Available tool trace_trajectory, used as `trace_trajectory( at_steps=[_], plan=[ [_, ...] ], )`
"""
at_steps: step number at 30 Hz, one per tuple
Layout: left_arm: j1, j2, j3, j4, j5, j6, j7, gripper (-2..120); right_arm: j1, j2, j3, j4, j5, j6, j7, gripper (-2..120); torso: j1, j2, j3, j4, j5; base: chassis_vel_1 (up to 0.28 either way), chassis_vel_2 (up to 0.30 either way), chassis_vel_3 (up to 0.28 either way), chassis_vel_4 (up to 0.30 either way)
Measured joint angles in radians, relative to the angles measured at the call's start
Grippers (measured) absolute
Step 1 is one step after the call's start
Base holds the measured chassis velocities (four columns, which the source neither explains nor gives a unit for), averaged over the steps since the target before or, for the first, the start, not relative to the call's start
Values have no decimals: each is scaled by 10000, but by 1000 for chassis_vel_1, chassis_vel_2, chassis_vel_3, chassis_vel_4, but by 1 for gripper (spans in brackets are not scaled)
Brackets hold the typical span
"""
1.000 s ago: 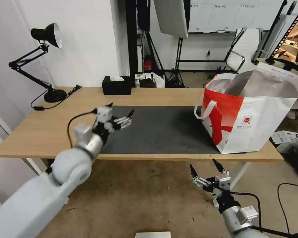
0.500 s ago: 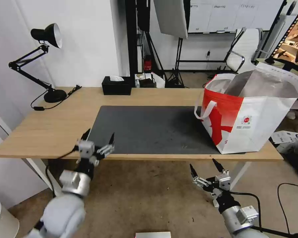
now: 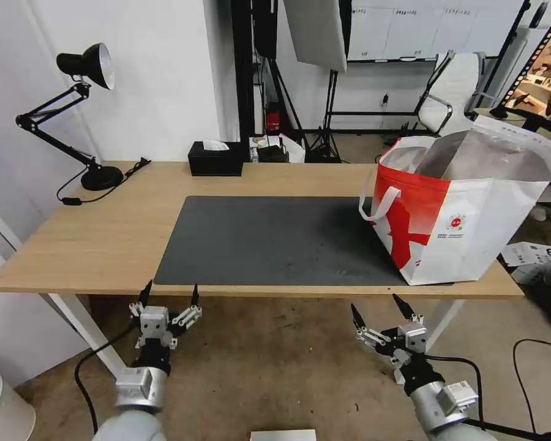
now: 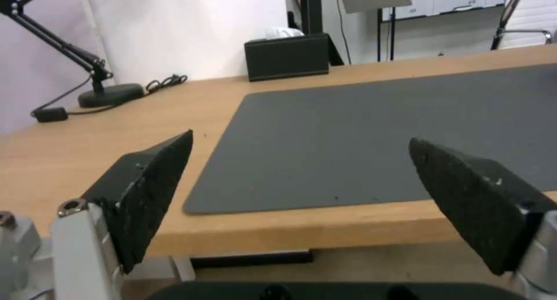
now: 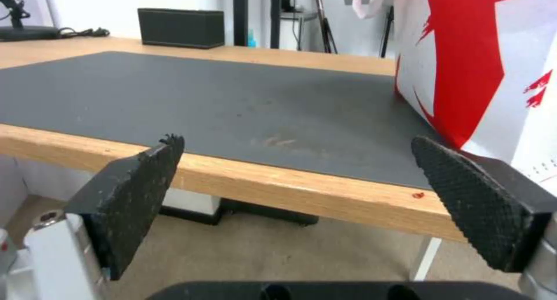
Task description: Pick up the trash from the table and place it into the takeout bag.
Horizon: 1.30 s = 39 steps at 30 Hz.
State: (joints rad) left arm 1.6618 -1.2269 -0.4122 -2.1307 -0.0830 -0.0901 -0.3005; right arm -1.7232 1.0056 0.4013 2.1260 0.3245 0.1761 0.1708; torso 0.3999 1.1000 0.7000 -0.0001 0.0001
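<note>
Left gripper [image 3: 169,292], its black pointed fingers spread wide and holding nothing, is held in front of the near edge of the long light-wood table [image 3: 86,245] with white legs. A black desk lamp [image 3: 82,67] stands at the far left corner, and a black tissue box [image 3: 215,160] at the back edge. A large dark grey rectangular mat [image 3: 269,242] runs lengthwise along the table. At its right end the big white-and-red takeout bag [image 3: 465,208] stands upright, foil-lined mouth open upward. Right gripper [image 3: 378,308], likewise spread and empty, waits in front of the table edge.
</note>
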Motion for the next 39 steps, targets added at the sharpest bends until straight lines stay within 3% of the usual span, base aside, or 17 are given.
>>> trace_trajectory(
  at_steps=[39],
  plan=[
    [121,-87,125,35,133,23,-51,100,0,0,0,0,0,0,0,100,0,0,0,1,-1,0,0,0,0]
  ],
)
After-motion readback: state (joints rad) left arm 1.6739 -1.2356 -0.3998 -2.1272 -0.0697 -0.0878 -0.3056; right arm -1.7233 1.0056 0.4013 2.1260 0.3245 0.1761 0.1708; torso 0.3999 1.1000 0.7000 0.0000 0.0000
